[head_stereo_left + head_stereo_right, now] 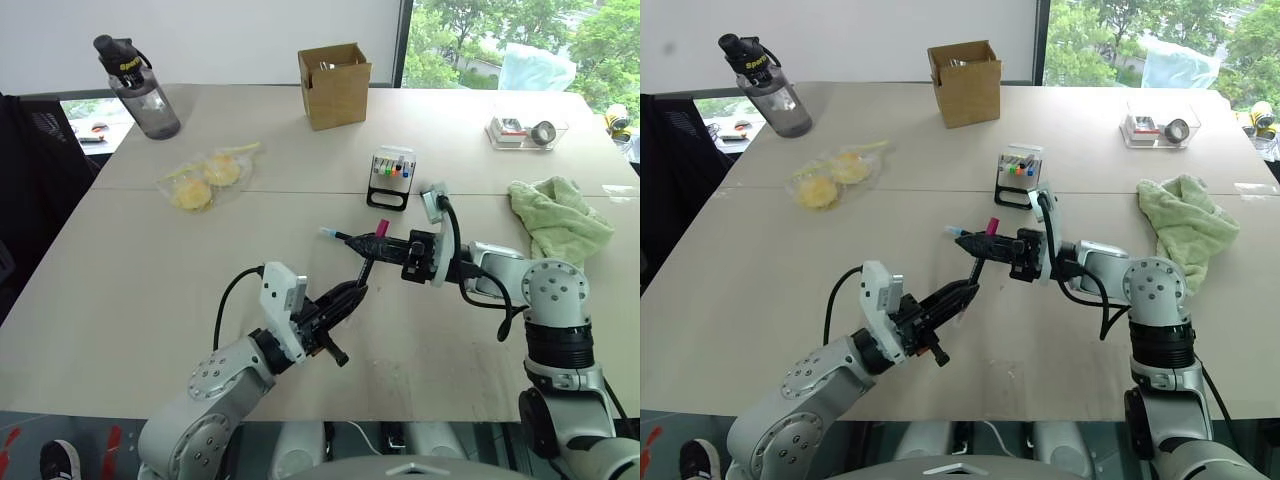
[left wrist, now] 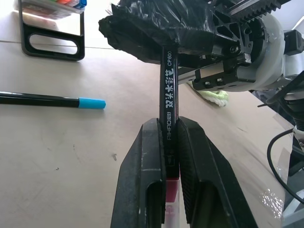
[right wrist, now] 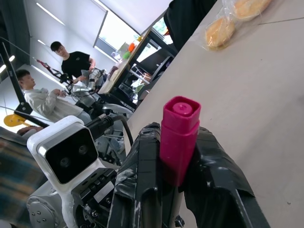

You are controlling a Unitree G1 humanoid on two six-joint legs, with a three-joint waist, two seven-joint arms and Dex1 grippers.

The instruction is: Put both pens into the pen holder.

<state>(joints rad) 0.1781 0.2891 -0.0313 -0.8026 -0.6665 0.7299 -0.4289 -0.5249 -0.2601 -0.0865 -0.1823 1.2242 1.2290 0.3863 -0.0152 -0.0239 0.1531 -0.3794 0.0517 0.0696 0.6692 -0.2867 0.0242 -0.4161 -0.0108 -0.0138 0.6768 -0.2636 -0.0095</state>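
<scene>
While both end effectors clamp the pink pen (image 1: 372, 254), the blue pen (image 2: 52, 100) lies beside.

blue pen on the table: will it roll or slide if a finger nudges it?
Probably rolls: the blue pen looks like a slim round barrel lying flat on the smooth table. Likely light and stiff, so a sideways nudge could send it off. A grip across the barrel, as on the pink pen, looks safer.
</scene>
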